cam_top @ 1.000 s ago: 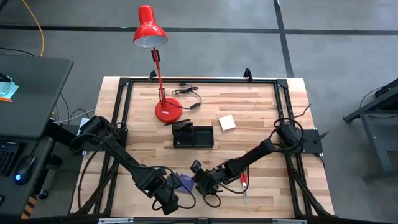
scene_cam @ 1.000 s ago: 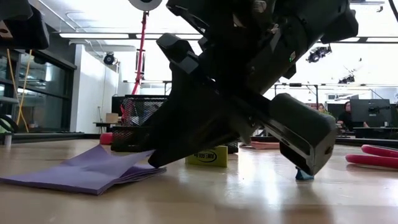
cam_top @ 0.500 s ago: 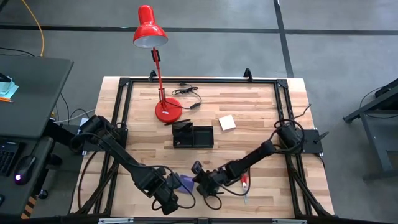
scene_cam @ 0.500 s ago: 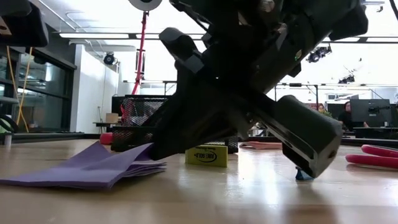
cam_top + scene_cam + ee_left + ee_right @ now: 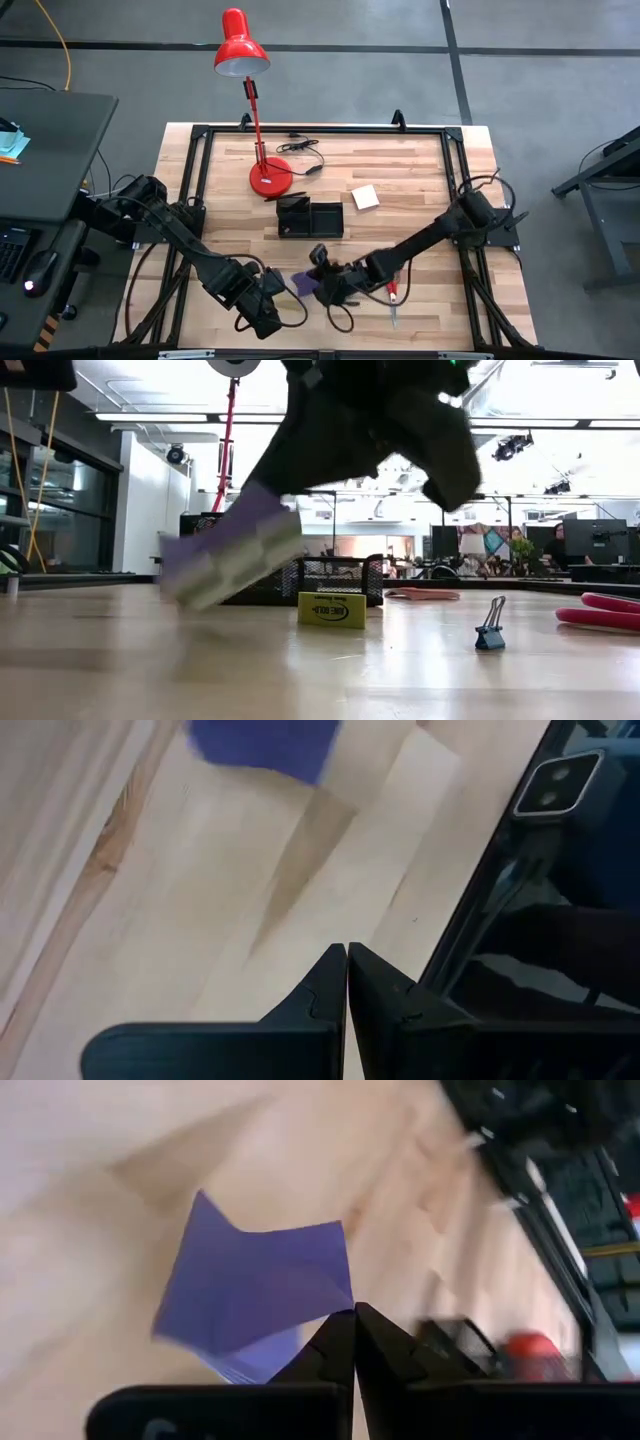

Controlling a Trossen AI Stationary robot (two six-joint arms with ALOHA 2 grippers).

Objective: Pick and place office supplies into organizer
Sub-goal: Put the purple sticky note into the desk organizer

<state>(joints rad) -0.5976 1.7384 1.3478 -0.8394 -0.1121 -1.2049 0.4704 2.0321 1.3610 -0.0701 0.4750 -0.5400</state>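
Observation:
My right gripper (image 5: 318,287) is shut on the small purple note pad (image 5: 302,284), which is held up over the table's near middle. It also shows in the low view (image 5: 232,555) and the right wrist view (image 5: 258,1285). My left gripper (image 5: 266,306) is shut and empty just left of the pad; its wrist view shows the closed fingertips (image 5: 346,960) and the pad (image 5: 265,745) beyond them. The black organizer (image 5: 310,218) stands mid-table. The pale yellow pad (image 5: 365,196) lies flat to its right. Red-handled scissors (image 5: 395,291) lie near the right arm. My right gripper pinches the purple pad by one corner (image 5: 335,1308) between its two fingers, which slant down from the table's right. The pad is lifted clear of the table and hangs tilted below the gripper, its free end (image 5: 180,575) lowest.
The red desk lamp (image 5: 268,178) and its cord stand at the far left behind the organizer. A small yellow block (image 5: 332,610) and a binder clip (image 5: 489,637) sit on the table near the grippers. A black frame rail (image 5: 320,131) runs round the table.
My right gripper has risen with the purple pad. The pad lay on the table with its upper sheets raised; now it is whole, lifted clear and tilted. My left gripper has risen a little.

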